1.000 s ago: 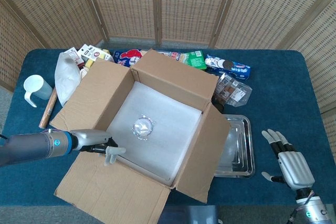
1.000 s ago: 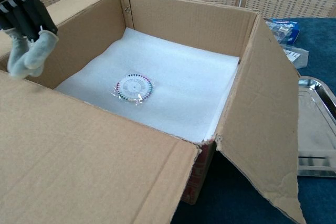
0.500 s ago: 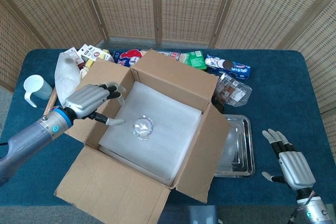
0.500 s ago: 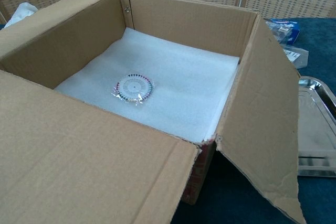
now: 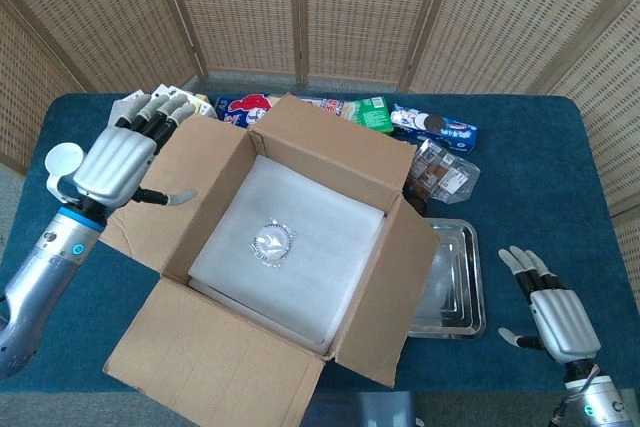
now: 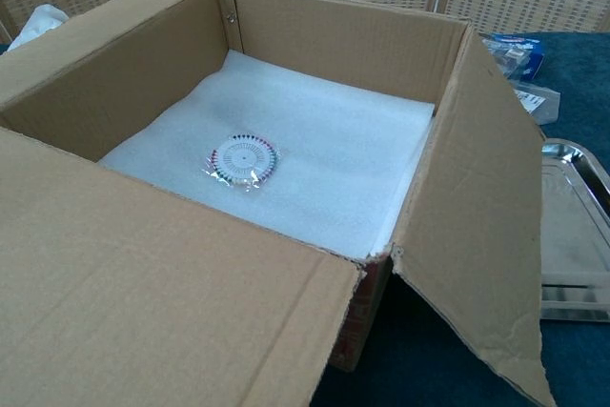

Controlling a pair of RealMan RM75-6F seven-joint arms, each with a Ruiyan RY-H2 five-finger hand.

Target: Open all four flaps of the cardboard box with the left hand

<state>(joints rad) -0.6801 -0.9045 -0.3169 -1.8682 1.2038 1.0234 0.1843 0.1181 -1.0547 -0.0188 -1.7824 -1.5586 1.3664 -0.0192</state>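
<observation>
Lifted out of the brown cardboard box (image 5: 290, 247) since the earlier frames, the left hand (image 5: 115, 162) is now held raised beside the box's left flap (image 5: 175, 192), holding nothing, with its fingers (image 5: 160, 112) extended and slightly apart and the thumb stuck out toward the flap. All four flaps are seen folded outward. White foam lining (image 6: 315, 154) is shown inside, with a small round plastic-wrapped disc (image 6: 244, 159) lying on it, well to the right of the left fingertips. The right hand (image 5: 555, 317) is seen held over the blue tablecloth (image 5: 540, 207) with fingers spread, just right of a shiny metal tray (image 5: 460, 282).
</observation>
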